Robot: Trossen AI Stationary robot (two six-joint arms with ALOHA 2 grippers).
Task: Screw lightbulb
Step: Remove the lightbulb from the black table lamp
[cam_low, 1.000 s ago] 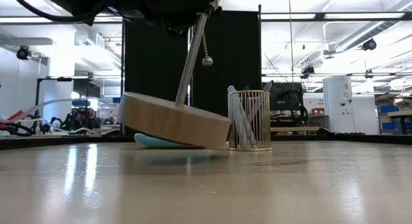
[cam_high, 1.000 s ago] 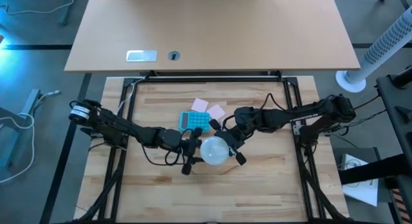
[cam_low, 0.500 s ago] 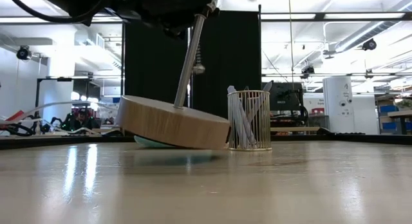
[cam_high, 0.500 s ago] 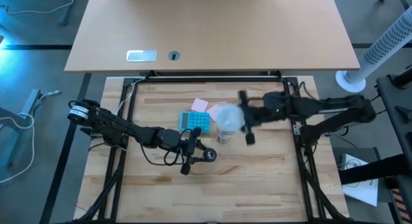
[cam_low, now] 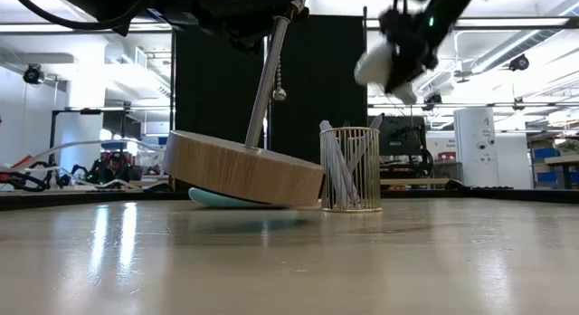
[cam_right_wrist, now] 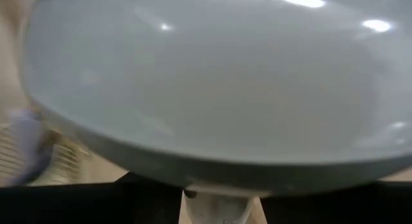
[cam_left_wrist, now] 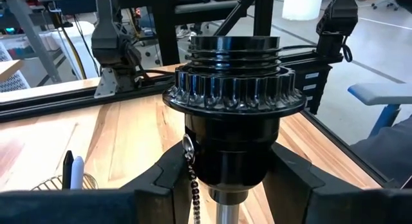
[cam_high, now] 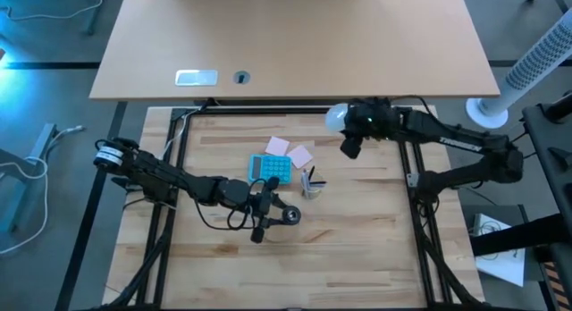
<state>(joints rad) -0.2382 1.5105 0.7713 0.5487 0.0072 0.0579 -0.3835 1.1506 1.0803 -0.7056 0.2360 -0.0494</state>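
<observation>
Bulb not screwed in yet: the socket (cam_left_wrist: 232,114) is bare, threads empty. The right gripper (cam_high: 351,132) is clamped shut on the lightbulb (cam_high: 336,117), holding it in the air over the table's far edge, well apart from the socket. The left gripper (cam_high: 264,206), partly closed, grips the socket body, wooden base (cam_low: 242,168) tilted off the table. Left to do: bring bulb to socket, seat it, twist.

Calculator (cam_high: 271,168) left of pen cup (cam_high: 310,185).
</observation>
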